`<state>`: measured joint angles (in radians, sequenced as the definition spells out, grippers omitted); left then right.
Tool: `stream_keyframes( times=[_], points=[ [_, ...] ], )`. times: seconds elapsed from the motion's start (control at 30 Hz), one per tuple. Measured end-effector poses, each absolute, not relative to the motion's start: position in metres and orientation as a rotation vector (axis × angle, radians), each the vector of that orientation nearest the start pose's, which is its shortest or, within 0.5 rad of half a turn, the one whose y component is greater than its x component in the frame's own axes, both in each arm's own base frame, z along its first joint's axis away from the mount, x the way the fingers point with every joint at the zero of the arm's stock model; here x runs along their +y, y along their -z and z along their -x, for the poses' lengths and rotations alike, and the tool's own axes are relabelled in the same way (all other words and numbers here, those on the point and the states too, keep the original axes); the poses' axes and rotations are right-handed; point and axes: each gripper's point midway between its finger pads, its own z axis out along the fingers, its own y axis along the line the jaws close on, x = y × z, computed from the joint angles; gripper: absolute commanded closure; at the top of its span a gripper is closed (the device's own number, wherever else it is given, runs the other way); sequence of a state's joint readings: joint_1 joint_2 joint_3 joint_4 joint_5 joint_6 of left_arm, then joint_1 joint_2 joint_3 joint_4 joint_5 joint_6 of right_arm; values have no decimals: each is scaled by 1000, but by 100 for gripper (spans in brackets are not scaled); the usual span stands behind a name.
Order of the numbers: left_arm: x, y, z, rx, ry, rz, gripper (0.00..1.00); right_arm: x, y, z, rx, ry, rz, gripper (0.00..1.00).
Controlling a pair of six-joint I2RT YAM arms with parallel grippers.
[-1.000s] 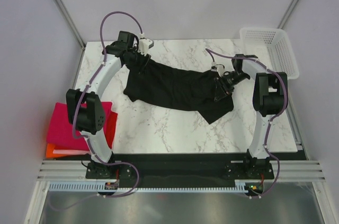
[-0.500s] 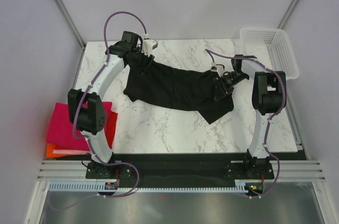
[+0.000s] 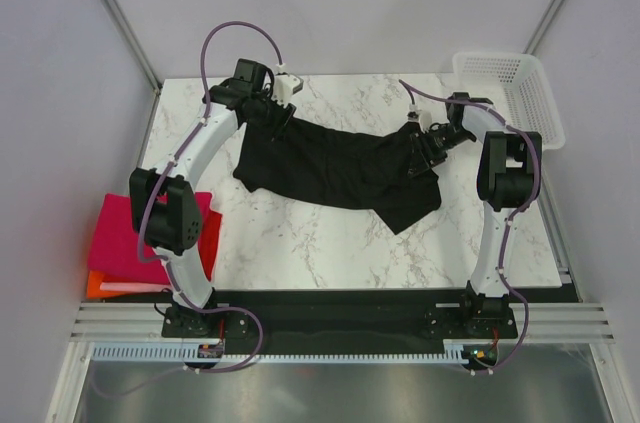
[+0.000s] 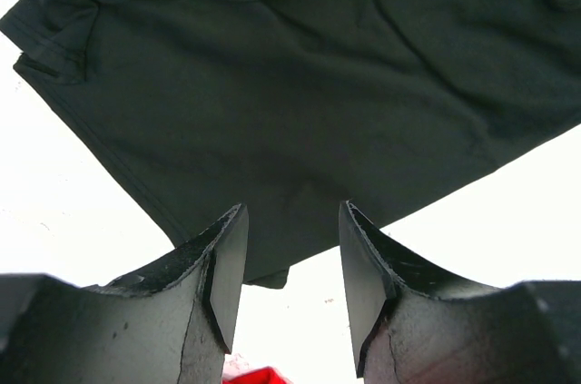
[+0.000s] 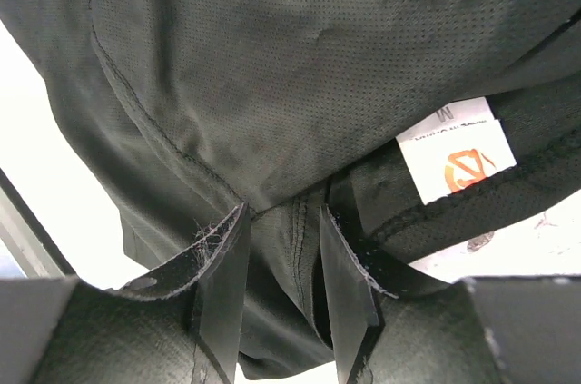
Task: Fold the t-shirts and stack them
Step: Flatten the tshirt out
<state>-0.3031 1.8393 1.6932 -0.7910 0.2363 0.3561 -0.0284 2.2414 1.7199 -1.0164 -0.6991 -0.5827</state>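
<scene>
A plain black t-shirt [image 3: 330,168] lies spread across the middle of the marble table [image 3: 300,243]. My left gripper [image 3: 275,115] hovers at its back left corner. In the left wrist view the gripper [image 4: 292,248] is open and empty, with the shirt [image 4: 300,84] beyond the fingertips. My right gripper [image 3: 420,146] sits on the shirt's right part. In the right wrist view its jaws [image 5: 283,248] stand apart with a seamed fold of the shirt [image 5: 272,57] loose between them, beside a white neck label [image 5: 456,148]. Folded magenta-pink [image 3: 115,233], red [image 3: 208,243] and orange [image 3: 95,285] shirts lie stacked at the left.
A white mesh basket [image 3: 548,108] stands at the table's back right corner. The folded stack hangs off the table's left edge by the left arm's base. A red bit [image 4: 259,375] shows low in the left wrist view. Grey walls enclose the table.
My right gripper has shifted a little toward the back of the table, the left one rightward. The black shirt has kept its shape and place.
</scene>
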Motion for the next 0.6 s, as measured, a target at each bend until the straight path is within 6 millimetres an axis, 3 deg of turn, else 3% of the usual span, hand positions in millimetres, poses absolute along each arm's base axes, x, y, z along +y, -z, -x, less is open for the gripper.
stream_keyframes(
  times=[0.6],
  points=[
    [-161, -165, -433, 2333, 254, -893, 49, 86, -26, -390, 2663, -986, 772, 58]
  ],
)
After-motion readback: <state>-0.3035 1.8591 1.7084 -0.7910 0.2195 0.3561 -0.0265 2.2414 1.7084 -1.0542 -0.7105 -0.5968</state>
